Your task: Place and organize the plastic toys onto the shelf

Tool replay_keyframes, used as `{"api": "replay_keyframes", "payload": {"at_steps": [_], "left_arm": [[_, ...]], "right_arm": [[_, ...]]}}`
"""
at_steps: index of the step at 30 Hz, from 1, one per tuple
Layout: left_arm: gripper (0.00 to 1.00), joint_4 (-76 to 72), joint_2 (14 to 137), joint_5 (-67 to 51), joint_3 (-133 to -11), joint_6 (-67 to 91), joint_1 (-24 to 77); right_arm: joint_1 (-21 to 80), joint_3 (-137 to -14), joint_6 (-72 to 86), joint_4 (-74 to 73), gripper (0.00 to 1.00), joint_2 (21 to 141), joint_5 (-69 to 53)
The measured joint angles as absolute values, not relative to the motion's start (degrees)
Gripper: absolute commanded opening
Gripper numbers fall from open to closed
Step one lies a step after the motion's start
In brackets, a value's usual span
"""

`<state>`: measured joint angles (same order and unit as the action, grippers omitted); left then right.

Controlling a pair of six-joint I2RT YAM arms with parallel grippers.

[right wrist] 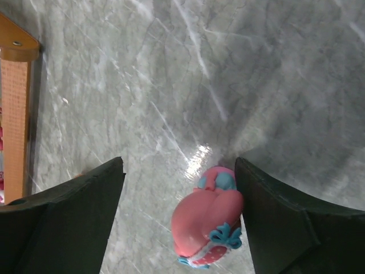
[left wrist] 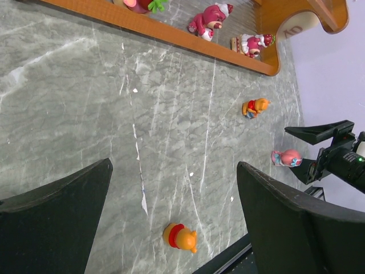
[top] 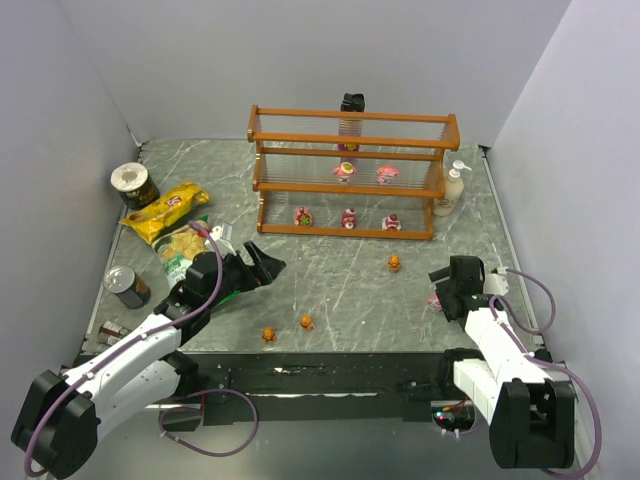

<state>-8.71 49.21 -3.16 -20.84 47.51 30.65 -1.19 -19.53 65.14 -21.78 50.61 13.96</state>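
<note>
Straddling the pink toy (right wrist: pixel 208 222), the right tool (right wrist: pixel 178 171) stands spread; the left tool (left wrist: pixel 174 165), also spread, is well apart. The toy lies lengthwise between the fingers (right wrist: pixel 274 217), nearer one.

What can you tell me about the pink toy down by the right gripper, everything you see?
The pink toy is a small glossy plastic figurine, pink with light blue bits, a blue bow and a red white-dotted patch. It lies on the grey marbled table, off the shelf, between the open fingers of the right gripper, close against one finger and perhaps touching it.
</note>
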Motion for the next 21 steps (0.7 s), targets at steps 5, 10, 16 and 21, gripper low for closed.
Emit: {"api": "replay_keyframes", "payload": {"at_steps": [5,10,16,21], "left_arm": [[0.96,-8.69,49.21,-3.09,-20.84,47.51,30.65],[0.96,-8.67,49.21,-2.66,-20.84,47.51,30.65],[0.96,-8.62,49.21,-2.39,-20.84,47.51,30.65],[0.96,-8.54,49.21,-2.02,-20.84,47.51,30.65]], "right_arm": [[-1.43,-19.51,65.06,-18.85,0.77,52.64,11.42],[-1.43,-19.35,64.14,-18.39,0.71,52.62,8.16],[-1.43,-19.29,61.25,-21.1,0.66,51.13,4.25],[-1.41,-19.27,59.18,-23.62,0.61,49.19,0.64]]}}
